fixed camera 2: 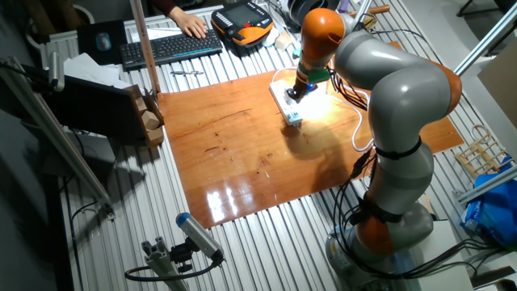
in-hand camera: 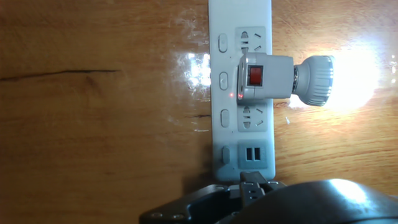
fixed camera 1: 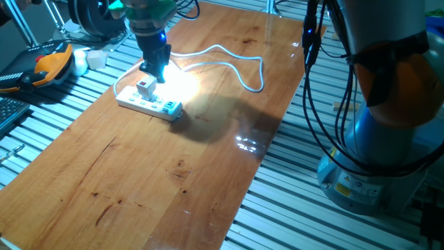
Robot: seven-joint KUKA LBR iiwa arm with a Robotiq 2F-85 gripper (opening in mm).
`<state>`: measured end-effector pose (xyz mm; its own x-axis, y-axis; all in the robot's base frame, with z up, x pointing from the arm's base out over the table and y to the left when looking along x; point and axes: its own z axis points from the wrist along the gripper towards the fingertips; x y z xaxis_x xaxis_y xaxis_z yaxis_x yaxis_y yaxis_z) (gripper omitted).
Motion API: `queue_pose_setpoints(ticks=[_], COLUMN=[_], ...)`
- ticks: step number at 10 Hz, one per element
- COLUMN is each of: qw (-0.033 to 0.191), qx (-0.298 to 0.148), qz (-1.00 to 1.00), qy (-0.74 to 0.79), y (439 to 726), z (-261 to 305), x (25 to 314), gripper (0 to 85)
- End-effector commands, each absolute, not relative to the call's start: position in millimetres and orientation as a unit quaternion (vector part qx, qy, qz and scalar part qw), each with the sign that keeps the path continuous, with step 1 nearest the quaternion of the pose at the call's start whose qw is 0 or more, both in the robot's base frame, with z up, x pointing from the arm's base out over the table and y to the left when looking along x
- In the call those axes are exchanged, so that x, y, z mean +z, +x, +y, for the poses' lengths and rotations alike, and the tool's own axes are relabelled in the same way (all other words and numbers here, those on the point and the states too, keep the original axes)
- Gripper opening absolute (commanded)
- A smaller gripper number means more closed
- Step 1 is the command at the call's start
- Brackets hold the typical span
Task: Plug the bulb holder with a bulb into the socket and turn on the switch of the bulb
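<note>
Wooden table (fixed camera 1: 173, 180) — one socket (in-hand camera: 241, 18), one lit bulb holder (in-hand camera: 264, 76), one red switch (in-hand camera: 255, 76) — pincer (fixed camera 1: 154, 68) shut, empty.

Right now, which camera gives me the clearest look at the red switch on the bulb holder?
The hand view: the switch faces the camera, red on the bulb holder plugged into the socket. One fixed view shows the holder small beside glare, the switch unclear; in the other fixed view it is too tiny to see.

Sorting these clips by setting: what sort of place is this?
Probably a robotics lab: a wooden table on a slatted metal bench, a keyboard and teach pendant behind, cables around.
</note>
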<state>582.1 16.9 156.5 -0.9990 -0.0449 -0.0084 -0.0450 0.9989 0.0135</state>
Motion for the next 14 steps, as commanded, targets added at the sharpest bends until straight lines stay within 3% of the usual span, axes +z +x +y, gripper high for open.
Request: queue_pose_setpoints(ticks=[1, 14], qw=[0.004, 0.014], qx=[0.008, 0.004], qz=[1.000, 1.000], qy=[-0.023, -0.016], y=[581.8, 573.7], z=[16.6, 17.5], x=[158.4, 168.9], gripper=[0.0, 0.0])
